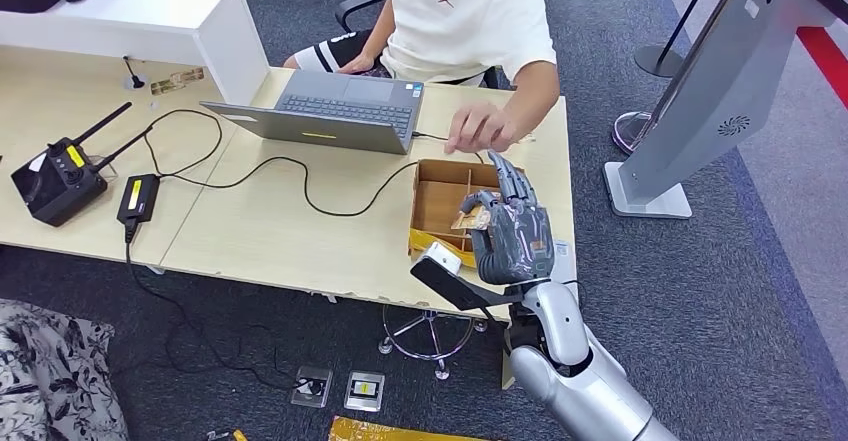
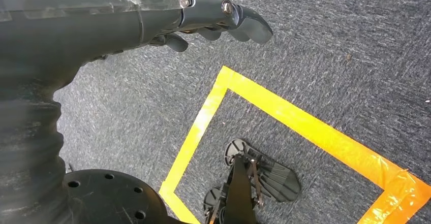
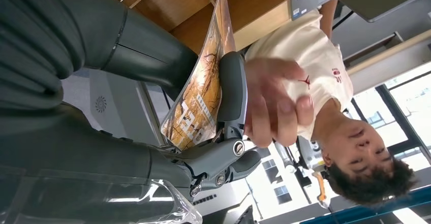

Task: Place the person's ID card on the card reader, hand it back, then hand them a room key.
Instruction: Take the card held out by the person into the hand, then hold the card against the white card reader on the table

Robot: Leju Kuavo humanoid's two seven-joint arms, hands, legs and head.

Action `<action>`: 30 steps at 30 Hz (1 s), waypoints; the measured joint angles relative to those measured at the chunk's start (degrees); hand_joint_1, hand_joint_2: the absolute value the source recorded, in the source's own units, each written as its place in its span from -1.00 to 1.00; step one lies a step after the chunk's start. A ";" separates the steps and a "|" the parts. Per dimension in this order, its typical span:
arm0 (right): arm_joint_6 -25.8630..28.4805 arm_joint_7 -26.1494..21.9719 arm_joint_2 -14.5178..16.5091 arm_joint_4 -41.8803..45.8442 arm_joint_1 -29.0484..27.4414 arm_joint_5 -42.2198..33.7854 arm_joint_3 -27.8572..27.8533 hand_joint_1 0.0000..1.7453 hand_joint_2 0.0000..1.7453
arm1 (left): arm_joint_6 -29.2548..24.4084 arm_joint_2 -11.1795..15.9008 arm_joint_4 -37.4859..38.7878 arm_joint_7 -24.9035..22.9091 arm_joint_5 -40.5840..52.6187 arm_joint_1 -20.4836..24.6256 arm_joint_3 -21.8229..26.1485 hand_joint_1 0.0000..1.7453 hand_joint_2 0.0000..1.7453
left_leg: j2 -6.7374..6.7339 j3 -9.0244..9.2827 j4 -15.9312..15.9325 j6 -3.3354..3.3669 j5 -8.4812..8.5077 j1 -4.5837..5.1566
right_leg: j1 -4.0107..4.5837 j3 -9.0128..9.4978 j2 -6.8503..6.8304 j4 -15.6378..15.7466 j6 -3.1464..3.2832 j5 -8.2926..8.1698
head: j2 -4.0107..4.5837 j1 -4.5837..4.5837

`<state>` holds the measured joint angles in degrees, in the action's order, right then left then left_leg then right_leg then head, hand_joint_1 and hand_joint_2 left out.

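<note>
My right hand (image 1: 515,229) is raised over the open cardboard box (image 1: 432,196) at the table's right end. It pinches an orange-brown printed card (image 1: 470,220) between thumb and fingers. Up close, the card (image 3: 201,97) stands on edge against the thumb (image 3: 232,89), and the person's hand (image 3: 274,107) is blurred just beyond it, fingers toward the card. From the head view, the person's hand (image 1: 480,127) hovers above the box's far edge. A white-and-black camera mount on my right wrist juts over the table's near edge beside my hand. My left hand (image 2: 213,16) hangs over the carpet, holding nothing.
A grey laptop (image 1: 335,111) lies open in front of the seated person in a white shirt (image 1: 465,16). A black radio unit (image 1: 55,176), an adapter (image 1: 137,197) and cables lie on the left table. A grey kiosk stand (image 1: 700,101) is to the right. Yellow floor tape (image 2: 305,122) marks the carpet.
</note>
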<state>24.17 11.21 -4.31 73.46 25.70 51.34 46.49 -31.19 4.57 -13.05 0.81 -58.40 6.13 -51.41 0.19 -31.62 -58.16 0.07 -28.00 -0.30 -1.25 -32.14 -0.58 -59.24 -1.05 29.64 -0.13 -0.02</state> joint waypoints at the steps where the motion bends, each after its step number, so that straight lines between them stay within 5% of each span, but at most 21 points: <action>1: 0.02 0.00 0.00 0.00 0.00 0.00 0.01 1.00 1.00 | 0.00 0.00 0.00 0.00 -0.01 0.00 -0.01 -1.00 1.00 | 0.00 0.00 0.00 0.00 0.00 0.00 | 0.00 0.00 0.00 0.00 0.00 0.00 | 0.00 0.00; 15: 5.30 2.47 -0.81 -1.62 -1.12 -0.45 -1.18 1.00 1.00 | -0.56 0.08 0.00 -0.19 -0.82 -0.02 -0.02 -1.00 1.00 | -0.01 0.01 0.00 0.00 0.00 0.00 | 0.00 -0.01 0.00 0.03 0.00 0.00 | 0.00 0.01; 24: 13.56 2.25 -2.69 -3.70 -4.38 -8.08 -6.93 1.00 1.00 | -0.87 0.25 0.12 -0.37 -1.16 -0.03 -0.07 -1.00 1.00 | -0.01 0.01 -0.01 0.01 -0.01 0.00 | 0.00 -0.01 0.02 0.07 -0.02 -0.01 | 0.00 0.01; 30: 14.19 0.21 -3.33 -5.36 -6.25 -11.67 -10.92 1.00 1.00 | -1.16 0.60 0.26 -0.37 -1.39 -0.02 -0.43 -1.00 1.00 | -0.01 0.01 -0.01 0.03 -0.02 0.00 | 0.00 -0.01 0.05 0.07 -0.03 -0.02 | 0.00 0.00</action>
<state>38.36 11.42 -7.63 68.11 19.44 39.67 35.58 -32.35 5.17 -12.79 0.44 -59.79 6.11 -51.84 0.17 -31.60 -58.17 0.10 -28.02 -0.30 -1.25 -32.14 -0.53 -59.17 -1.08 29.62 -0.13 -0.02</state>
